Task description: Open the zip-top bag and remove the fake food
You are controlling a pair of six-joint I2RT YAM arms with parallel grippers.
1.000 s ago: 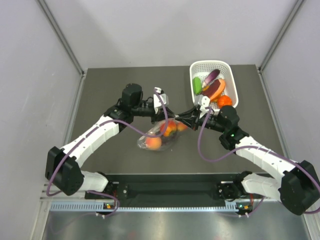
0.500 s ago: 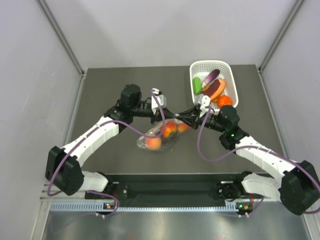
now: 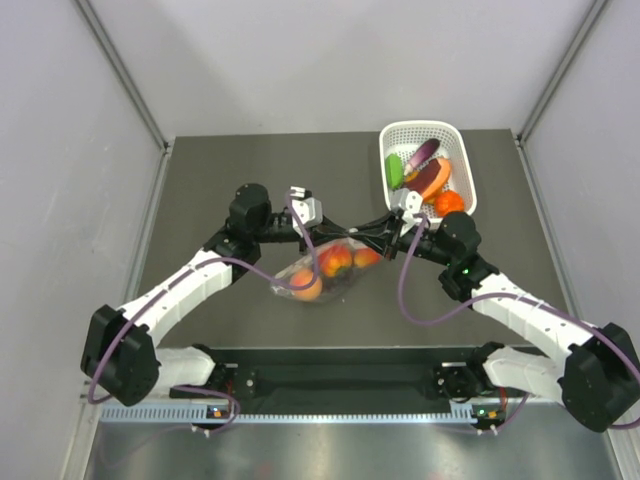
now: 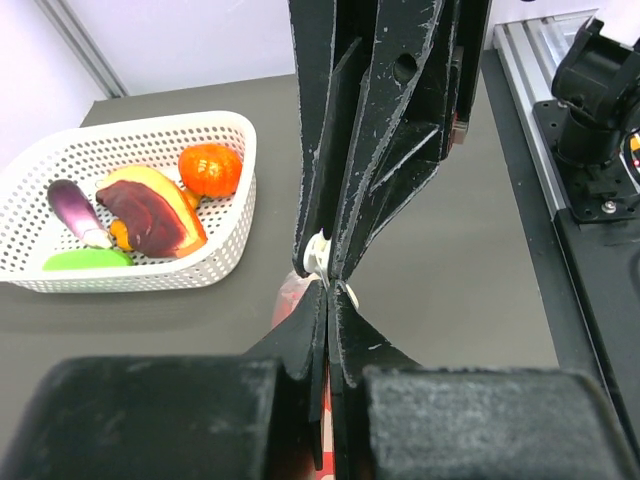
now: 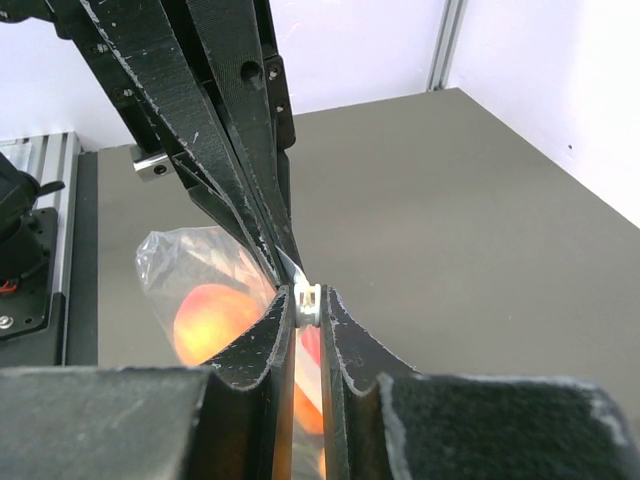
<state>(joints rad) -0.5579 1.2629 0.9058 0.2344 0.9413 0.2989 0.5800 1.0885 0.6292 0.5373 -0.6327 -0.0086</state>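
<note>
I see the zip-top bag (image 3: 318, 276) at centre frame held up above the table (image 3: 220, 175), with the fake food (image 3: 308, 287) inside it. My left gripper (image 3: 338, 236) and right gripper (image 3: 358, 236) meet tip to tip, both pinched together on the bag's upper edge.

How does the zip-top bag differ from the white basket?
The zip-top bag is clear film, held above mid-table; the white basket is rigid lattice at the far right. The left gripper and right gripper pinch the bag's zip edge; the basket stands untouched. The bag holds orange-red fruits, the basket an eggplant and green vegetable. Both hold plastic food.
</note>
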